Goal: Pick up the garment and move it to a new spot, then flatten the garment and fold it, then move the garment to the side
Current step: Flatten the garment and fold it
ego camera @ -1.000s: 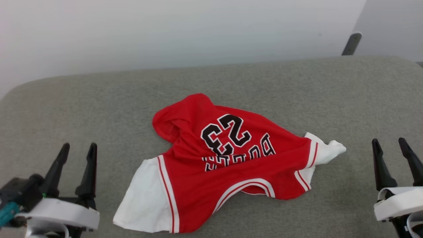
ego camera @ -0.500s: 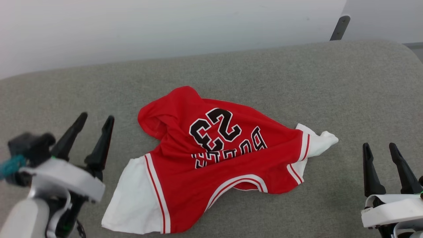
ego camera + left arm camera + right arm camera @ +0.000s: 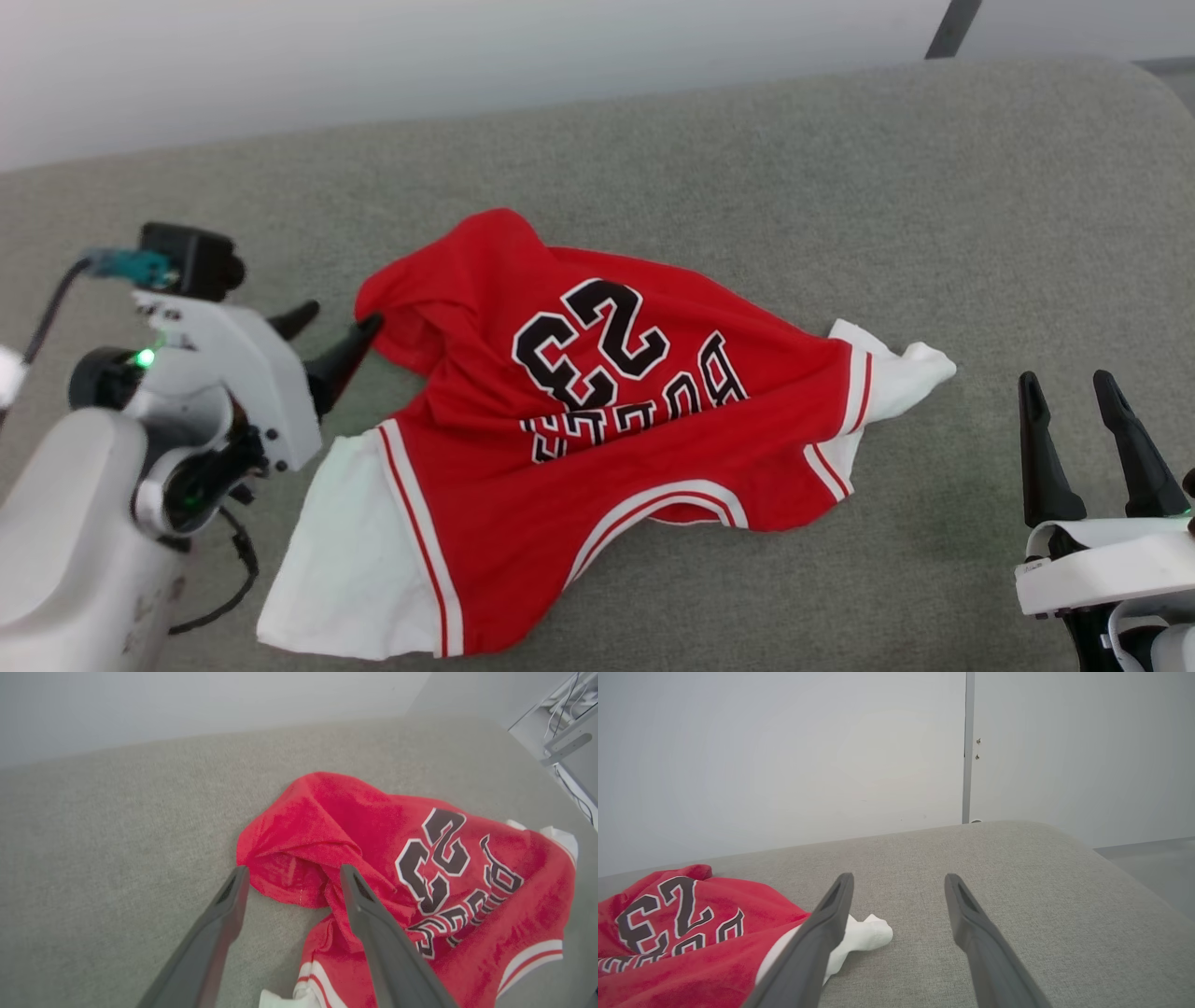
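Head view: a grey fabric surface [image 3: 747,168] spreads wide below a white wall [image 3: 467,65]. The garment [image 3: 485,523] lies crumpled on the middle of the surface, its lettering upside down. Its near sleeve [image 3: 345,560] is spread flat at the left and its right sleeve [image 3: 910,373] is bunched. The left gripper [image 3: 344,315] stands wide open at the garment's folded red corner, and in the left wrist view that fold sits between its fingers [image 3: 224,914]. The right gripper [image 3: 1065,378], also spread wide and holding nothing, hangs apart from the right sleeve.
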